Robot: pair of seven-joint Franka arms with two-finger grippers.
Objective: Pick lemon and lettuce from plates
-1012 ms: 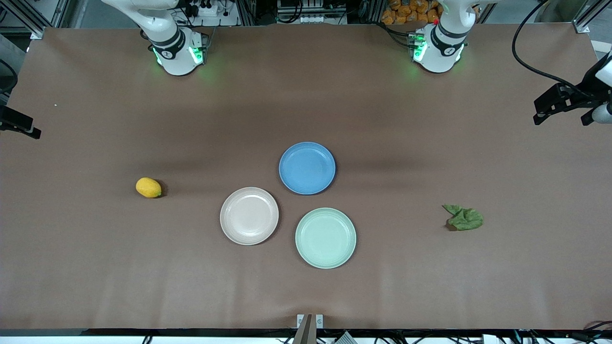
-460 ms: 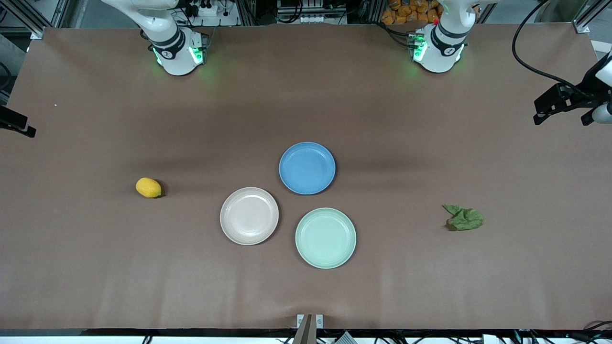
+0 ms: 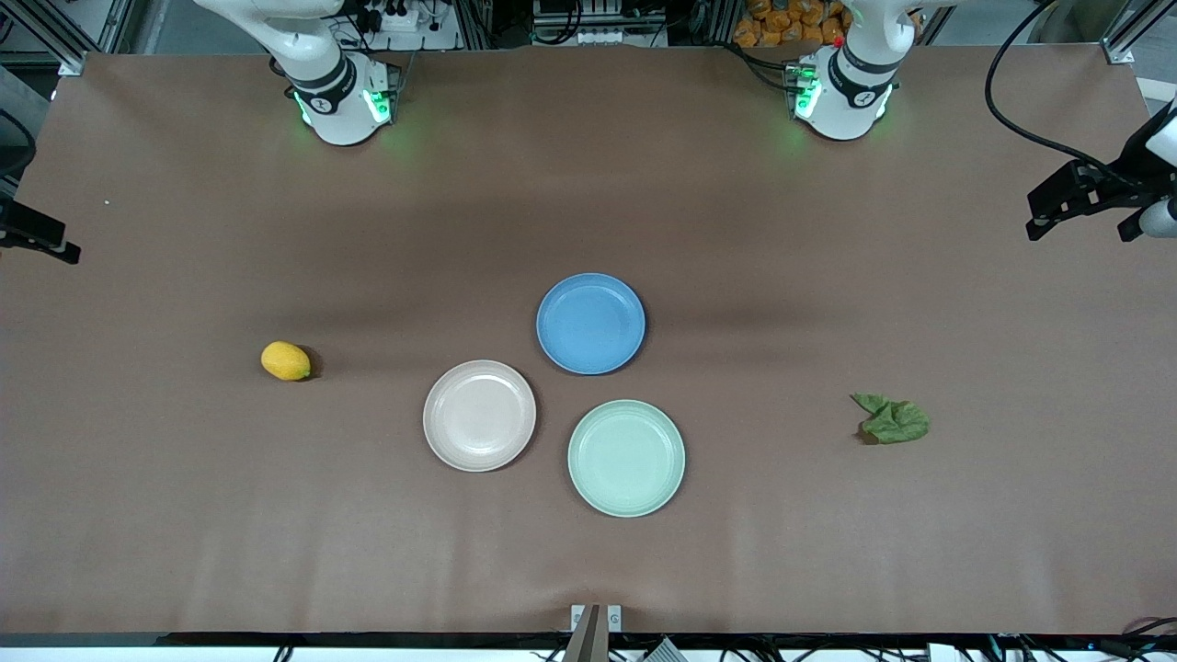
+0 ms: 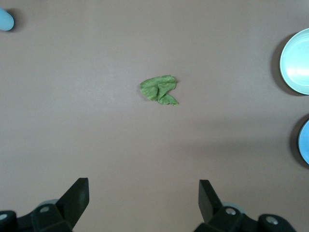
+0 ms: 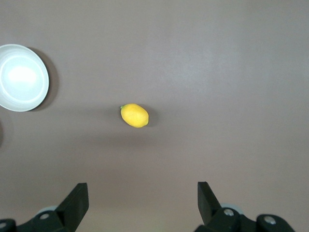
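The yellow lemon (image 3: 286, 360) lies on the bare table toward the right arm's end, off the plates. The crumpled green lettuce (image 3: 892, 420) lies on the table toward the left arm's end. The beige-pink plate (image 3: 479, 416) and the mint green plate (image 3: 626, 458) are empty. My left gripper (image 4: 144, 186) is open and empty, high over the table with the lettuce (image 4: 159, 90) below; it shows at the front view's edge (image 3: 1076, 230). My right gripper (image 5: 143, 188) is open and empty, high above the lemon (image 5: 134, 115); part of it shows at the front view's edge (image 3: 37, 237).
An empty blue plate (image 3: 590, 323) sits beside the two plates, farther from the front camera. The brown table (image 3: 588, 184) spreads wide around them. The mint plate (image 4: 297, 67) and the beige-pink plate (image 5: 21, 77) show at the edges of the wrist views.
The right gripper's visible part has shifted slightly at the edge of the front view. Nothing else has moved.
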